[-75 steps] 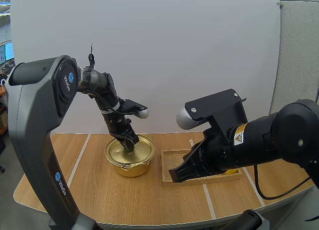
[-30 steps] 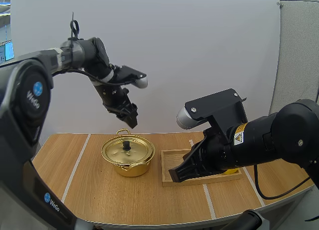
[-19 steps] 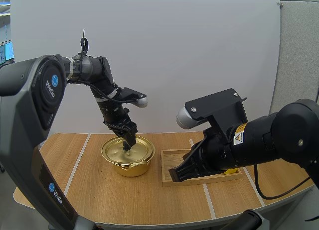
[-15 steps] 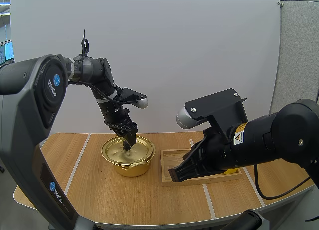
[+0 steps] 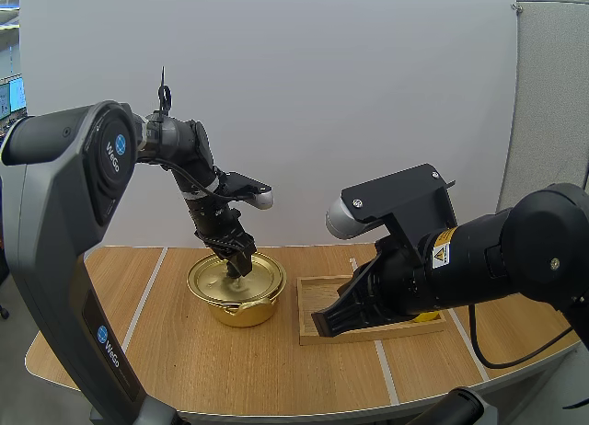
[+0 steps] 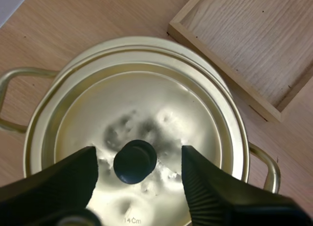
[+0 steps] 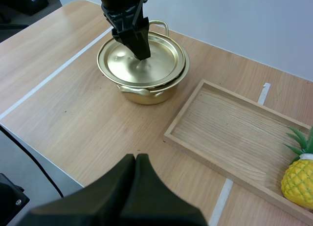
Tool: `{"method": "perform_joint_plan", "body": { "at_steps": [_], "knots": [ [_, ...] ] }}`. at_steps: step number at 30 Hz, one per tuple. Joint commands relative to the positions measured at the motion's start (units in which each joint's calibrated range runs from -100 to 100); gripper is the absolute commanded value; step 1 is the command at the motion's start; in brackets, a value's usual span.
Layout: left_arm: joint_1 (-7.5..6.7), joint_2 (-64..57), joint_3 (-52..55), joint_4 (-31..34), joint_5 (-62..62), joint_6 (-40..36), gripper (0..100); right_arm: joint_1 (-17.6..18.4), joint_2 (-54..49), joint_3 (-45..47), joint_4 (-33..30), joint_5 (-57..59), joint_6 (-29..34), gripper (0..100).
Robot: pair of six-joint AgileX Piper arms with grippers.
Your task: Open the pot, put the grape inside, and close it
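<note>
A golden pot (image 5: 241, 313) stands on the table with its lid (image 5: 219, 278) on. My left gripper (image 5: 239, 262) is down at the middle of the lid. In the left wrist view its fingers (image 6: 58, 182) stand open on either side of the black knob (image 6: 135, 161), not touching it. The lid (image 6: 146, 103) sits slightly off-centre on the pot rim. My right gripper (image 5: 322, 326) hangs over the near end of the wooden tray (image 5: 317, 292); in the right wrist view it (image 7: 136, 160) is one shut dark wedge holding nothing. From there the pot (image 7: 146, 91) lies ahead, with the left gripper (image 7: 139, 47) on the lid.
The wooden tray (image 7: 234, 133) lies right of the pot, with a toy pineapple (image 7: 298, 179) at its far right end. Pale lines (image 7: 58, 69) cross the wooden tabletop. Bare table lies in front of the pot and to its left.
A second ago my left gripper was lower at the pot lid; it has come up a little and now brackets the lid knob. The right arm has not moved.
</note>
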Motion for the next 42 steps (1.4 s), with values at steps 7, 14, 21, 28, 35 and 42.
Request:
{"method": "perform_joint_plan", "body": {
  "at_steps": [7,14,21,28,35,42],
  "knots": [
    [-0.12,0.1,0.1,0.4,-1.7,0.1,0,-0.2,-0.4,0.2,-0.2,-1.1,0.1,0],
    [-0.12,-0.1,0.1,0.4,-1.7,0.1,0,-0.2,-0.4,0.2,-0.2,-1.1,0.1,0],
    [-0.12,-3.2,0.1,0.4,-3.0,0.1,0,-0.2,-0.4,0.2,-0.2,-1.1,0.1,0],
    [-0.12,-3.1,0.1,0.0,-3.0,0.1,0,-0.2,-0.4,0.2,-0.2,-1.1,0.1,0],
    [-0.12,-2.9,0.1,-2.1,-4.1,1.2,0,-0.2,-0.4,0.2,-0.2,-1.1,0.1,0],
    [-0.12,0.1,0.1,-2.5,-3.9,1.3,0,-0.2,-0.4,0.2,-0.2,-1.1,0.1,0]
  ]
}}
